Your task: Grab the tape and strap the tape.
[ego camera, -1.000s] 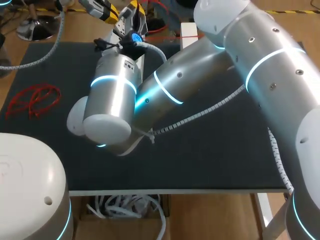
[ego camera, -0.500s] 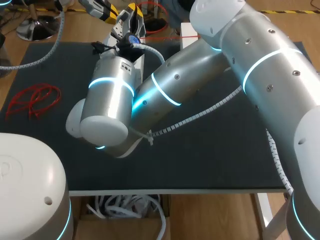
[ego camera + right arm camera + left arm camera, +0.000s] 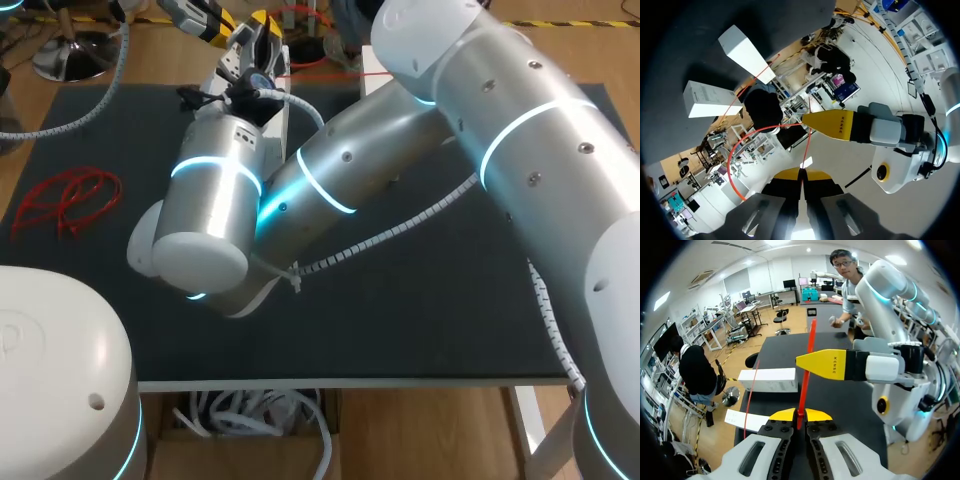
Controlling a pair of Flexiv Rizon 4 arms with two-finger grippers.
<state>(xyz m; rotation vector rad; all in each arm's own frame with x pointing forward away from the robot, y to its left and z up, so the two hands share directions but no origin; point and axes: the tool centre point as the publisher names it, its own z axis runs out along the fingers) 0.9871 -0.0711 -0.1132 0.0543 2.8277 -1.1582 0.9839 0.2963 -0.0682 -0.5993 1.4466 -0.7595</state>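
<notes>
Evidently both grippers are pinched shut on red tape at the table's far side.
Head view: the right arm (image 3: 400, 150) reaches across the dark table (image 3: 420, 300); a bundle of red tapes (image 3: 65, 200) lies near its left edge. Left wrist view: the left gripper (image 3: 800, 415) clamps the red tape (image 3: 807, 360), which rises beside the other gripper's yellow finger; a white box (image 3: 767, 379) lies ahead. Right wrist view: the right gripper (image 3: 801, 174) squeezes thin tape that loops away.

Right arm (image 3: 400, 160) slanting across the mat (image 3: 420, 320); bare room along its near edge
</notes>
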